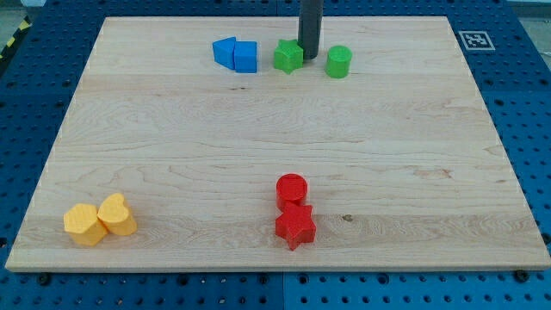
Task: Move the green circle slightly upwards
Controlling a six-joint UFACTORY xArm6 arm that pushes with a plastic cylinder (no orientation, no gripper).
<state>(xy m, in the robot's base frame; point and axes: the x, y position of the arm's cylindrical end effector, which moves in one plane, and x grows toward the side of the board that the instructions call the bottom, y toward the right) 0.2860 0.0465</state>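
The green circle [338,62] is a short green cylinder near the view's top, right of centre. A green star [288,57] sits to its left. My tip [309,56] is a dark rod that comes down from the view's top edge and ends between the two green blocks. It touches or nearly touches the star's right side and stands a small gap left of the green circle.
Two blue blocks [236,55] sit together left of the green star. A red circle [292,189] and a red star [295,226] touch near the view's bottom centre. Two yellow blocks [100,220] sit at the bottom left. The wooden board's [172,129] top edge is close above the green blocks.
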